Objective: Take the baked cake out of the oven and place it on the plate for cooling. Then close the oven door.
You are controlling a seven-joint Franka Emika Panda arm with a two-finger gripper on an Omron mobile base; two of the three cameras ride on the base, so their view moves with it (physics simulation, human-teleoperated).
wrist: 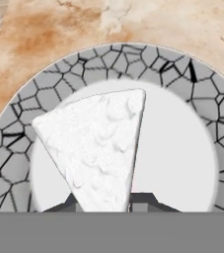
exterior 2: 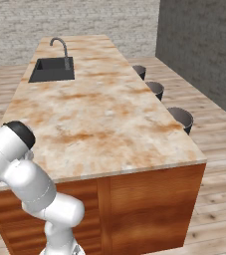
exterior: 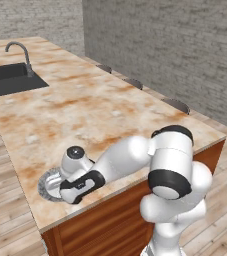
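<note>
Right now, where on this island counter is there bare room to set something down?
The marble counter is bare from the sink down to the near edge. The crowded spot is the near corner, where the gripper holds the cake slice over the plate.

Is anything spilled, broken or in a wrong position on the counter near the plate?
Nothing stands out. The white cake wedge lies flat inside the plate, off-centre but within the rim. The counter shows no spill.
</note>
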